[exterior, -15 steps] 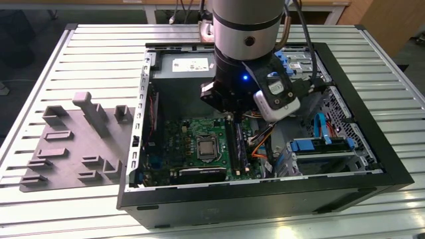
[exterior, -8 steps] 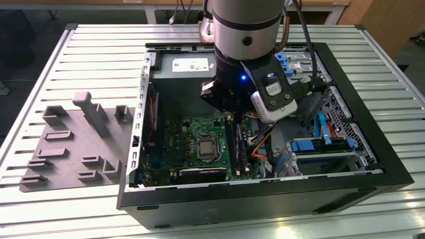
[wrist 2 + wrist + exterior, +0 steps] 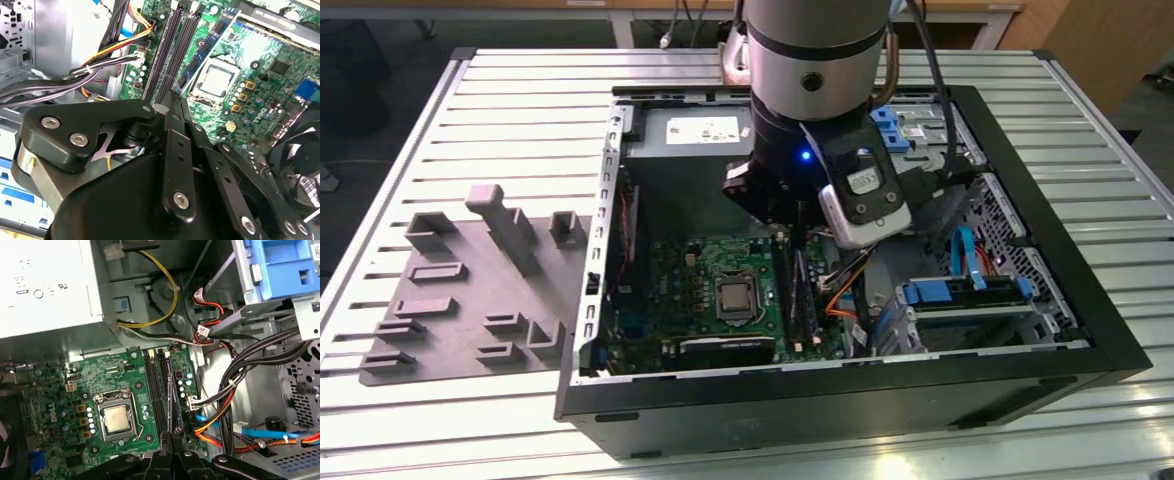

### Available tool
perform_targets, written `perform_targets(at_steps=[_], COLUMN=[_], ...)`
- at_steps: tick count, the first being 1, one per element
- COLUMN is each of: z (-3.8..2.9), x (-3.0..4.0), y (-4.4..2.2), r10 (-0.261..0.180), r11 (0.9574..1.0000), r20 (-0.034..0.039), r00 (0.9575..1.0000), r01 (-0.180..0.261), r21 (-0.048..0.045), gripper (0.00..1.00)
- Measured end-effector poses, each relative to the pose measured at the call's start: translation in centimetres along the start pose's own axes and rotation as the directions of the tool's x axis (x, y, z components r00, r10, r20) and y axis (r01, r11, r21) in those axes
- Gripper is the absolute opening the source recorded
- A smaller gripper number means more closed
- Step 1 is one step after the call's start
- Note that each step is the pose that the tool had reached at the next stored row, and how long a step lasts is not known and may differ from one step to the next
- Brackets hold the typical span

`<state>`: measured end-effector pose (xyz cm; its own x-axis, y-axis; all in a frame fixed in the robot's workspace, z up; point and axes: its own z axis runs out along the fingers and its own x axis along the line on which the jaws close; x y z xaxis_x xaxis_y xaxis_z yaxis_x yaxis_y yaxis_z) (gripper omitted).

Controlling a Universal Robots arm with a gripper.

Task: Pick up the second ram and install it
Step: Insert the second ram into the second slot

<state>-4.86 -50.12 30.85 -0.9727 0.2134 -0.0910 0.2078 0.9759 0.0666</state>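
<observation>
The second ram (image 3: 802,296) stands on edge just right of centre in the exterior view, at the long black slots (image 3: 782,290) of the green motherboard (image 3: 670,285), inside the open computer case (image 3: 854,398). From here I can't tell whether it is seated. The gripper (image 3: 790,236) comes straight down onto it, jaws drawn narrow and pinching the stick's top edge. In the second wrist view the fingers (image 3: 176,135) nearly meet. The processor socket (image 3: 736,298) sits just beside the slots, toward the exterior view's left. A grey moulded tray (image 3: 467,300) lies on the slatted table (image 3: 494,100), well apart at the exterior view's left.
</observation>
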Motion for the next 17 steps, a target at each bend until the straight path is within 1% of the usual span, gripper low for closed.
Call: perform_targets(at_steps=[4, 8, 13, 17], z=[0.0, 0.0, 0.01, 0.0], x=[0.0, 0.0, 0.0, 0.0], y=[0.0, 0.0, 0.0, 0.0], r10=[0.031, 0.063, 0.099, 0.128], r11=[0.9995, 0.998, 0.995, 0.9917], r20=[0.0021, 0.0044, 0.0071, 0.0093], r00=[0.9995, 0.998, 0.995, 0.9918], r01=[-0.031, -0.063, -0.099, -0.128], r21=[0.0028, 0.0056, 0.0087, 0.0112], gripper=[0.12, 0.12, 0.12, 0.12])
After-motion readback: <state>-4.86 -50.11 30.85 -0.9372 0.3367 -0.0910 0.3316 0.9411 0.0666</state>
